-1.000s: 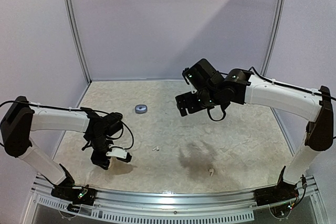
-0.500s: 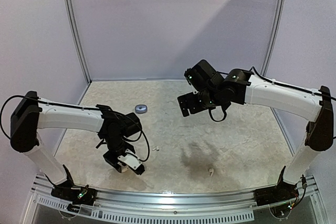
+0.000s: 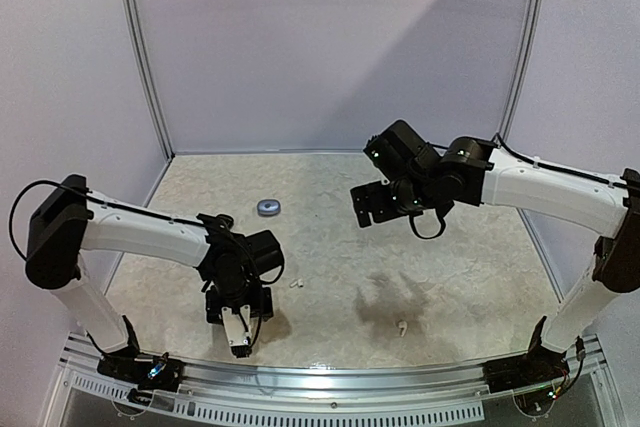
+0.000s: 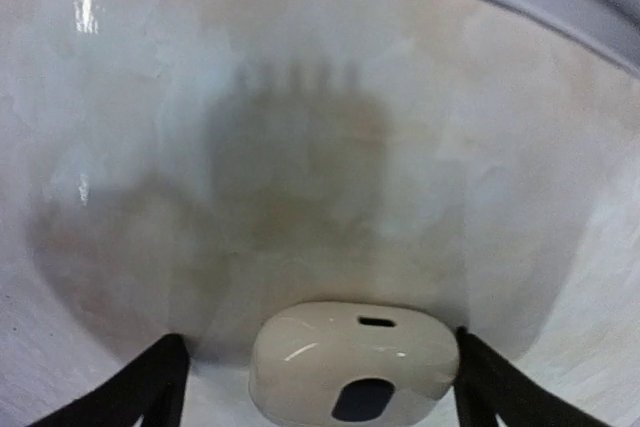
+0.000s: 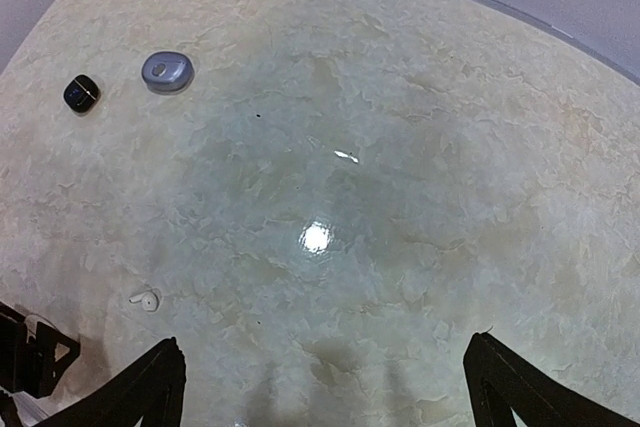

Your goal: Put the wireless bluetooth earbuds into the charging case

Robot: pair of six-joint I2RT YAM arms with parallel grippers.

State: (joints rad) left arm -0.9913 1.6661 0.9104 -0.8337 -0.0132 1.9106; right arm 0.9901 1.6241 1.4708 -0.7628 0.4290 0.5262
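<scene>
The white case (image 4: 355, 362) is seen between the parted fingers (image 4: 160, 387) of the left gripper (image 3: 240, 339), and a white earbud (image 3: 296, 283) is found just right of and beyond it, well apart from the wide-open right gripper (image 3: 368, 207).

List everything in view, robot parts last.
white earbuds: two, white, loose on the table; one beside the left arm, the other near the front edge.
white case: one, white, between the left end effector's fingers, near the front edge.
grey-blue case: one, grey-blue, back left of the table.
black item: one, black, beside the grey-blue case; right wrist view only.
table: one, pale marbled.
left end effector: one, black, low, open around the white case.
right end effector: one, black, raised, open, empty.
</scene>
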